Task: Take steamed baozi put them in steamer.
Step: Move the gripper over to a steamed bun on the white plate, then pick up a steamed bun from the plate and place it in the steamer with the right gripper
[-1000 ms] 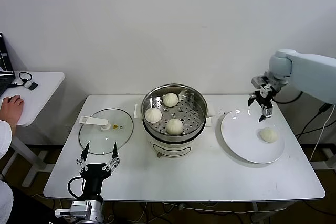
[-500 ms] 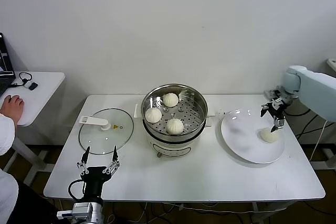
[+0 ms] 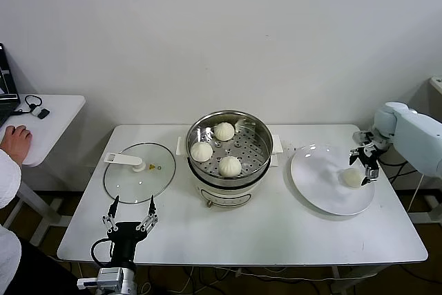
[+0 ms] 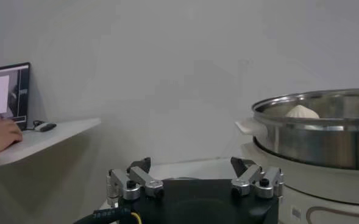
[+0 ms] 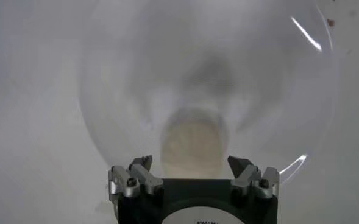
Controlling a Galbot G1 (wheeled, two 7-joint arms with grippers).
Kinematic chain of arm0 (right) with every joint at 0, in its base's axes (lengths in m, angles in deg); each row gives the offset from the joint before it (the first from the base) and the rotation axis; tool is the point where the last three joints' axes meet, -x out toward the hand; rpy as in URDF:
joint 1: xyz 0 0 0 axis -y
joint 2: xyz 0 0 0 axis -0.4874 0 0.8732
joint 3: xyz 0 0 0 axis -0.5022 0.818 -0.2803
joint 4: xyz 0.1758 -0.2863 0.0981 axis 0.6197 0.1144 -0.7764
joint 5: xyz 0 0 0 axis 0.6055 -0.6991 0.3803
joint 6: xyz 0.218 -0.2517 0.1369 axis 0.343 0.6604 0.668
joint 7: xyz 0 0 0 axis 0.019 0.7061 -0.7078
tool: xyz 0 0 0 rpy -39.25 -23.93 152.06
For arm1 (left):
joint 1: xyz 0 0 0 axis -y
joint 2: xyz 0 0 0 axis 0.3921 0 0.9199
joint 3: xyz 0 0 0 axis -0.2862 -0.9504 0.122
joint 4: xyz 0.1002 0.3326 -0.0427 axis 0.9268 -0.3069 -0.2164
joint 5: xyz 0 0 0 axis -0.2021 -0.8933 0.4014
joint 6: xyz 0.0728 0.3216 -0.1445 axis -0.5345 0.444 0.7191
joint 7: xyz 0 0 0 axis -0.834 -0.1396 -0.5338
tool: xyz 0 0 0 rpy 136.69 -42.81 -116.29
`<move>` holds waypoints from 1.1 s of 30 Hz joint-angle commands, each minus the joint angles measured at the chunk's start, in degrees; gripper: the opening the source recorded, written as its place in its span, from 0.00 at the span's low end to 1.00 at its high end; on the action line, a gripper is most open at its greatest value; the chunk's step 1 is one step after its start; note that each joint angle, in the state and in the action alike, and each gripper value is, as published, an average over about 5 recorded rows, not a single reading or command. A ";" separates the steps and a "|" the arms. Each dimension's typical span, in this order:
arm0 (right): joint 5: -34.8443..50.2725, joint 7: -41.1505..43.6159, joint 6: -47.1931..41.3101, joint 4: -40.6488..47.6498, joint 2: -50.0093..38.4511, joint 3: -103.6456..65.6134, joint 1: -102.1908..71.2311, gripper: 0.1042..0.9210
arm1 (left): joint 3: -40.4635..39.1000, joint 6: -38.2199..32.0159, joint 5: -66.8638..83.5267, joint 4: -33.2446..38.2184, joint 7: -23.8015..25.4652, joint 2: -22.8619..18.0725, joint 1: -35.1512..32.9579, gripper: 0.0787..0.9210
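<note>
The steamer stands mid-table with three steamed baozi on its perforated tray. A fourth baozi lies on the white plate to the right. My right gripper hangs open right over that baozi's outer side. In the right wrist view the baozi sits between the spread fingertips of the right gripper, over the plate. My left gripper is parked open at the front left. Its wrist view shows the open left gripper, the steamer and one baozi.
A flat glass lid lies left of the steamer. A small side table stands further left, with a person's hand on it. The plate reaches close to the table's right edge.
My right gripper has moved right and down, from above the plate's far rim to the baozi on the plate, staying open. The left arm has barely moved.
</note>
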 commanded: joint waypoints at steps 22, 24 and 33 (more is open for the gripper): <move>-5.18 -0.92 0.28 1.87 1.17 -5.03 -1.66 0.54 | -0.32 -0.31 -0.11 0.32 -0.19 0.21 -0.04 0.88; -3.63 -0.87 -0.52 -0.36 0.21 -3.03 -0.12 0.52 | -0.35 -0.30 -0.10 0.53 -0.18 0.16 0.00 0.88; 14.13 -1.98 -7.80 -25.64 -7.27 23.19 22.08 0.52 | -0.35 -0.15 0.59 1.43 -0.05 0.64 0.46 0.88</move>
